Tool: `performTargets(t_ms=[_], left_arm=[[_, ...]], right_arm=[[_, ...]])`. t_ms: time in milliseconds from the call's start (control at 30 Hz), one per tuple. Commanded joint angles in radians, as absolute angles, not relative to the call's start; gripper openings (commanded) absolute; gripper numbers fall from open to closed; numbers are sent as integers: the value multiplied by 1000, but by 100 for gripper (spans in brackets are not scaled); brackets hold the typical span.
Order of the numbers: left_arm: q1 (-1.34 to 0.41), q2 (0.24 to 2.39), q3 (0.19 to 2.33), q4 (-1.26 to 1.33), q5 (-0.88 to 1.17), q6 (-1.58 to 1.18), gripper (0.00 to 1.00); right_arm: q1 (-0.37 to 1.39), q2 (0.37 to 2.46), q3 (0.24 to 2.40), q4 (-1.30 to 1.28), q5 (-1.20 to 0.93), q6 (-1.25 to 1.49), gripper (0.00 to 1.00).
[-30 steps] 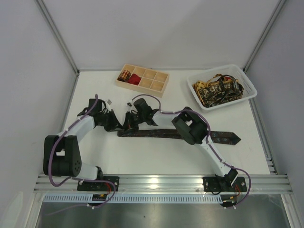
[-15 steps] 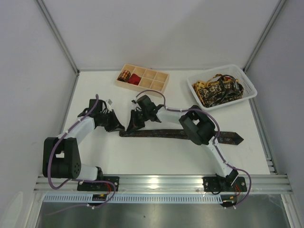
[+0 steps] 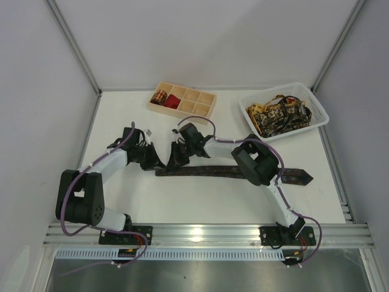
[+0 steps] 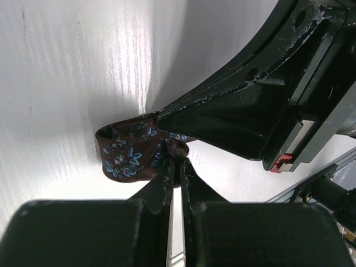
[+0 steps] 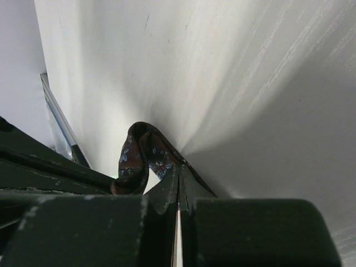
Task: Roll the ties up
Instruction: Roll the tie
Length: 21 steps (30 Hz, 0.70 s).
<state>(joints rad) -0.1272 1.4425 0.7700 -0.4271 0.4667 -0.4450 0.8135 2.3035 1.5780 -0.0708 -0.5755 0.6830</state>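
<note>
A dark brown tie [image 3: 213,171] with small blue flowers lies flat across the table, its pointed wide end [image 3: 304,177] at the right. Its narrow left end is lifted into a small fold between my two grippers. My left gripper [image 3: 155,162] is shut on this fold, as the left wrist view shows [image 4: 177,162], with the tie's end [image 4: 125,154] curled just beyond the fingertips. My right gripper [image 3: 176,158] is shut on the same end from the other side [image 5: 179,169], where the fabric [image 5: 136,153] loops up. The right gripper's body [image 4: 250,105] fills the upper right of the left wrist view.
A pale wooden compartment tray [image 3: 200,109] at the back holds a small gold-and-black coil [image 3: 160,96] and a red coil [image 3: 173,102]. A white basket [image 3: 316,100] at the back right holds a heap of gold-and-black ties [image 3: 279,114]. The right arm's elbow [image 3: 255,161] hangs over the tie.
Both grippers have moved a little to the right and closer together. The whole tie has slid right with them, and its left end is bunched into a tighter fold.
</note>
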Motion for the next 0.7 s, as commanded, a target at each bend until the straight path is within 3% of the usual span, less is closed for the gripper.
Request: performTargets(t_ms=[0, 467, 667], left_arm=[[-149, 1456, 785, -399, 453, -476, 8], [-169, 1520, 749, -348, 437, -469, 11], [-169, 1525, 736, -341, 431, -462, 22]], right_arm=[[808, 2275, 1546, -94, -535, 653, 0], [775, 2217, 1562, -138, -534, 646, 0], [732, 2207, 1617, -189, -581, 611, 0]])
